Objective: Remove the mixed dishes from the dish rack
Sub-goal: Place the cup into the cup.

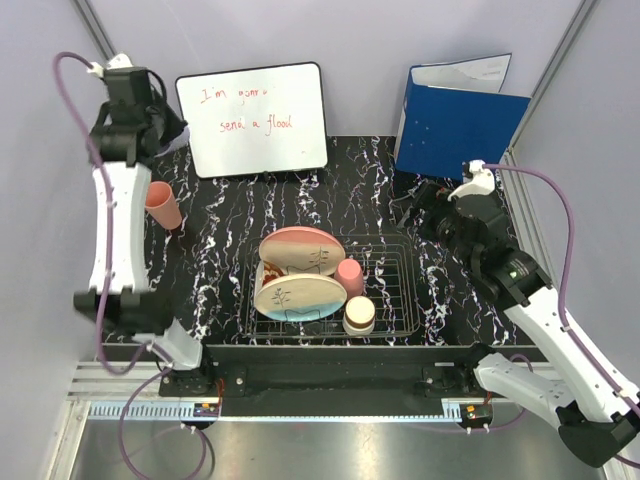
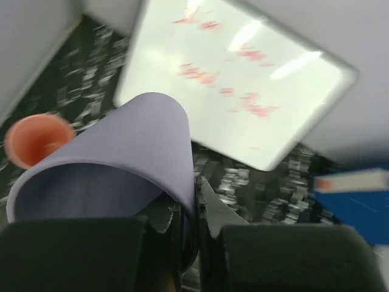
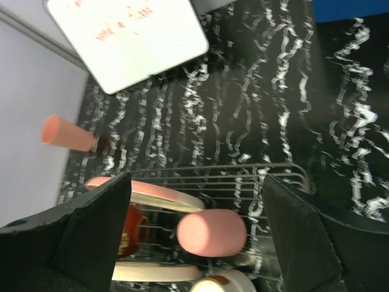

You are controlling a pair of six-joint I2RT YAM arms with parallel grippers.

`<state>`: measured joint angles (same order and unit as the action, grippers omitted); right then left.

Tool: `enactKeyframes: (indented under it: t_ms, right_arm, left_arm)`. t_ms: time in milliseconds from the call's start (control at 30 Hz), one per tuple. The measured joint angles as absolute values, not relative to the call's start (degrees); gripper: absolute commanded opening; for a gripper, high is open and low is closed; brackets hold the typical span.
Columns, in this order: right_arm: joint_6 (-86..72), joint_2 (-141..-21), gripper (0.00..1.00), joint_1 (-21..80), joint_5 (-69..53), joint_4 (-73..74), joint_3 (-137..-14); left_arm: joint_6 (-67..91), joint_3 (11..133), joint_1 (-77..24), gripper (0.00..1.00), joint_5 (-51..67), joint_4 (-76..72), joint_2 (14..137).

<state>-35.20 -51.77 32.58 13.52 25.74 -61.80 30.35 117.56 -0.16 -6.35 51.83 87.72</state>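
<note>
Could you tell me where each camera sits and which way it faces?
Top external: above, behind the bases, looking down on the dish rack; both arms show.
Left wrist: raised, facing the whiteboard; jaws clamping a lavender tumbler.
Right wrist: looking down at the rack's pink tumbler between open jaws.
All three share the whiteboard.

Crowded in the left half of the dish rack [image 1: 396, 262] by two leaning plates [image 1: 298, 297], a pink tumbler [image 1: 350, 276] and a bowl [image 1: 359, 316]; open over its bare right part. Walled at the back by whiteboard [image 1: 255, 120] and blue folder [image 1: 455, 125], with an orange-pink tumbler [image 1: 163, 205] at far left.
</note>
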Motion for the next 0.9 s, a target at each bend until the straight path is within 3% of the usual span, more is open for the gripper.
enactKeyframes:
  t_ms: [267, 600, 900]
  right_arm:
    - [-32.8, -50.9, 0.96, 32.6, 16.0, 30.0, -58.4]
    - [-32.6, -51.2, 0.96, 32.6, 15.9, 30.3, -56.9]
    - [-32.7, -52.9, 0.96, 32.6, 15.4, 30.3, -55.9]
  left_arm:
    - [26.7, 119.3, 4.7, 0.00, -17.1, 62.3, 107.5]
    - [27.2, 122.6, 14.0, 0.00, -16.2, 63.5, 108.8]
    - [28.1, 122.7, 14.9, 0.00, -11.8, 63.4, 111.3]
